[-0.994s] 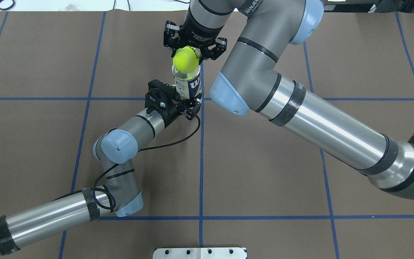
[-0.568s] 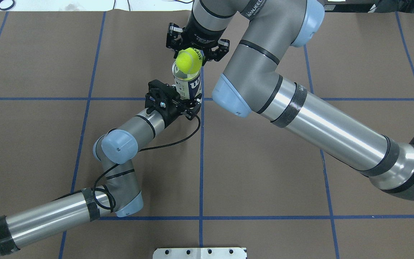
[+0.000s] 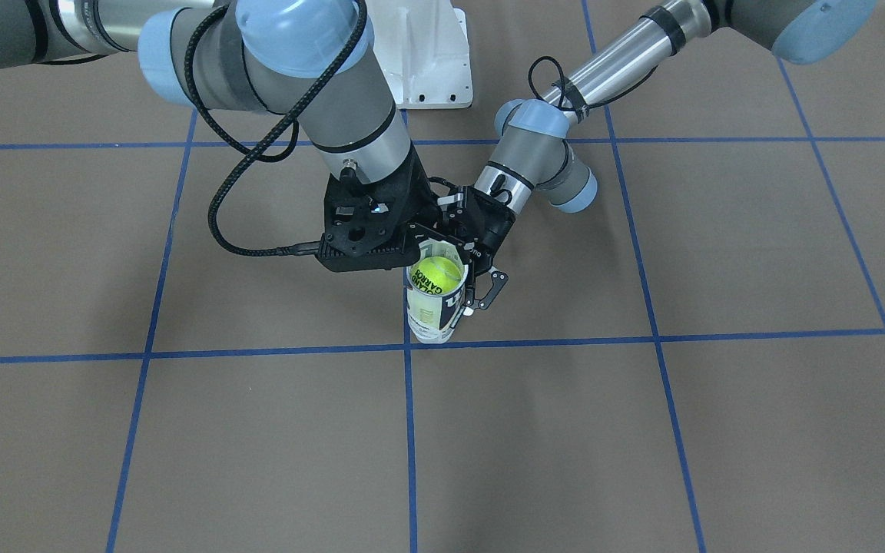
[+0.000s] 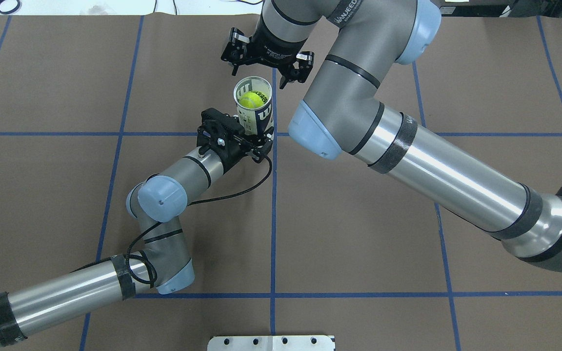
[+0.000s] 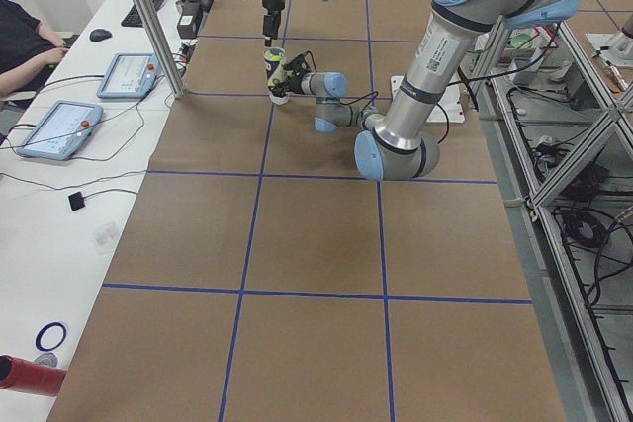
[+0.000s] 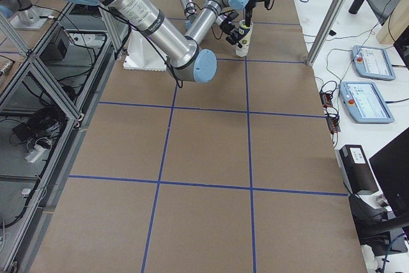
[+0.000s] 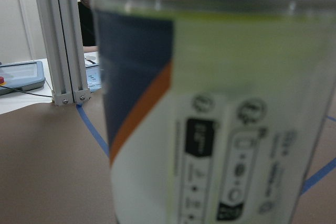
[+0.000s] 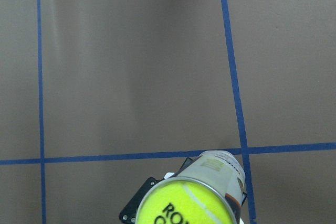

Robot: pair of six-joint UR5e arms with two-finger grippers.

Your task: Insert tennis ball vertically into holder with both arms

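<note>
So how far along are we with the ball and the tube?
Done: the tennis ball sits in the open top of the upright holder. In hand: the left claw grips the holder; the right claw hangs open above it, empty. Left: probably letting go and backing away.

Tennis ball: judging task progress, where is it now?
In the overhead view's upper middle, the tennis ball sits inside the top of the upright holder held by the left gripper; the open right gripper hangs above.

Blurred holder (image 7: 220,108), edge-cropped, in left wrist view
</note>
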